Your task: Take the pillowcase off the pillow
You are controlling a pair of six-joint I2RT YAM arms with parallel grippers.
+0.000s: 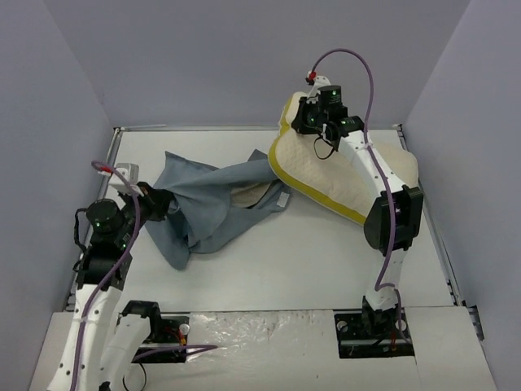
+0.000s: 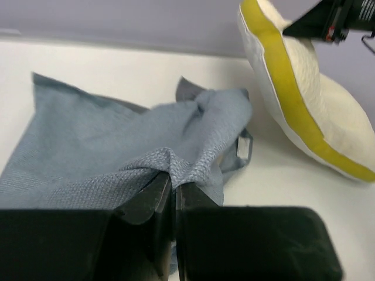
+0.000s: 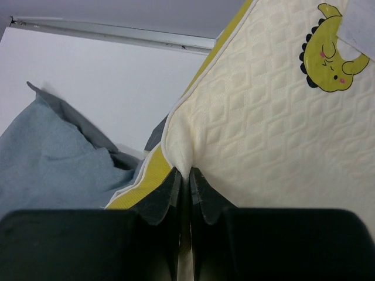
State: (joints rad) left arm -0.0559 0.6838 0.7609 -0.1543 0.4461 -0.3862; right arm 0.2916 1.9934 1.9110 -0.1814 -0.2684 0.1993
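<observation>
- Top external view: the left gripper point(image 1: 156, 204), near the table's point(image 1: 309, 261) left edge, is clamped on a fold of the blue-grey pillowcase point(image 1: 203, 195), which sprawls crumpled across the left half
- Toward the far right corner, the right gripper point(image 1: 313, 126) is pressed tight on a pinch of the quilted cream pillow point(image 1: 321, 167), which stands tilted on its yellow-banded edge
- The pillow is out of the pillowcase, the cloth's end just beside its lower corner
- Right wrist view: a yellow dinosaur print point(image 3: 331, 50) marks the pillow's face
</observation>
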